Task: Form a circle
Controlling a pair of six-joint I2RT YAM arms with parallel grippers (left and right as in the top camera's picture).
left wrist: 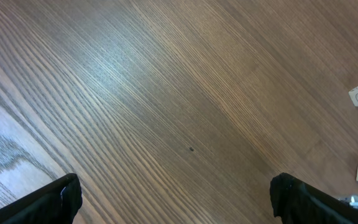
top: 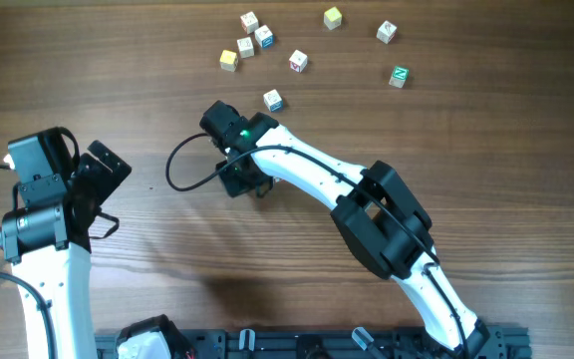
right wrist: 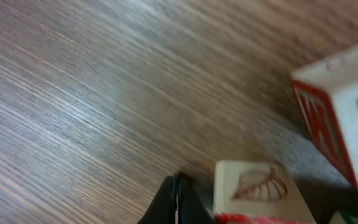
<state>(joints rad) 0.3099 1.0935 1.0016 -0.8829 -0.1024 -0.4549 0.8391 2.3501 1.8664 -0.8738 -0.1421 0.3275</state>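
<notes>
along the far edge of the table (top: 118,80), seen from overhead, nine alphabet cubes (top: 246,46) lie loose. four are bunched left of centre with another just beside them, three more spread toward the far right corner, and a blue-trimmed cube (top: 273,99) sits nearer the middle. they form no closed ring. the right gripper (top: 242,179) is at mid-table, on the near side of that cube, with its jaws hidden under the wrist. the left gripper (top: 106,194) hangs by the left edge, jaws spread wide and empty.

from the left wrist, bare wood lies between the two parted fingertips (left wrist: 48,202). two pale cubes show at the right border, apart from each other.

from the right wrist, the fingers (right wrist: 174,199) are pressed together on nothing, their tip beside a shell-drawing cube (right wrist: 257,186). a red-framed cube (right wrist: 344,118) stands just past it, blurred.
</notes>
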